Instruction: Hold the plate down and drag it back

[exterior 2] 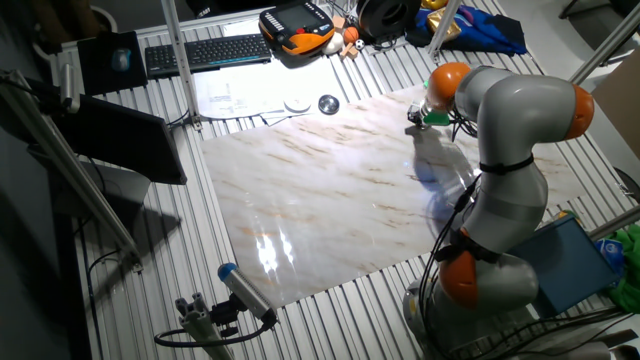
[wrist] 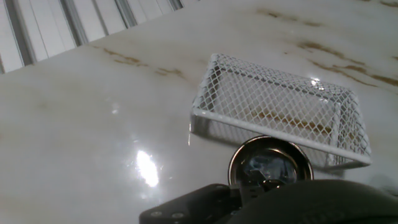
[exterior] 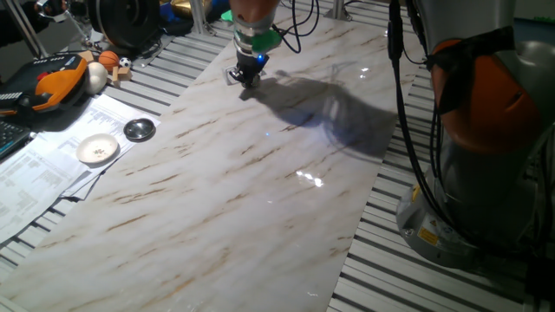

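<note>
The plate is a small round dark disc with a shiny centre. In the hand view it lies on the marble board, right in front of a white wire-mesh basket. Its near edge is hidden under my dark gripper tip. In one fixed view my gripper stands upright at the far end of the board with its fingers together, tip down on the surface; the plate is hidden beneath it. In the other fixed view the gripper is at the board's far right edge.
The mesh basket sits just left of the gripper. Off the board to the left lie a larger silver-rimmed disc, a white shallow dish, papers and an orange pendant. The robot base stands at the right.
</note>
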Robot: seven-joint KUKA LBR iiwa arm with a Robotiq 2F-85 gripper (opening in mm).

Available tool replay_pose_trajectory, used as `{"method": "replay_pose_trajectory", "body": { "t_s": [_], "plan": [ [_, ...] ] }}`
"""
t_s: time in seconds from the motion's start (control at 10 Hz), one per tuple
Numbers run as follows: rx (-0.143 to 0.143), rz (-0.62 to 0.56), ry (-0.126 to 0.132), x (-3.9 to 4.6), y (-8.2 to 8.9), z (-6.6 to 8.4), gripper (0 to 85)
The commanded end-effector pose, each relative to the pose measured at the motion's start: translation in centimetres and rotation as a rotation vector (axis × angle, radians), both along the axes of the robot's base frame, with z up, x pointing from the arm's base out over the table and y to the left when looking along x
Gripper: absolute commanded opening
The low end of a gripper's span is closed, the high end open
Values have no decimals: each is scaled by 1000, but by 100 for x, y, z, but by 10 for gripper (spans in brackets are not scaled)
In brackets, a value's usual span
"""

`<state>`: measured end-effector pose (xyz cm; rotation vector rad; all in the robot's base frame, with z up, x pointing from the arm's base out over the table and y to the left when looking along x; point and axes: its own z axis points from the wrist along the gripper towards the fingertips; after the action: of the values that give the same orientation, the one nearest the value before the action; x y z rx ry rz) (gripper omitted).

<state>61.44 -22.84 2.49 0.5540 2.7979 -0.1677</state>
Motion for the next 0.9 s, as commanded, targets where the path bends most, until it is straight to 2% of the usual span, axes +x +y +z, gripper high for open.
{"method": "replay_pose_trajectory", "body": {
  "t_s": [0.0, 0.8],
  "plan": [
    [16, -5, 8, 0, 13, 2, 0],
    [58, -37, 55, -33, 173, 18, 0]
  ]
}}
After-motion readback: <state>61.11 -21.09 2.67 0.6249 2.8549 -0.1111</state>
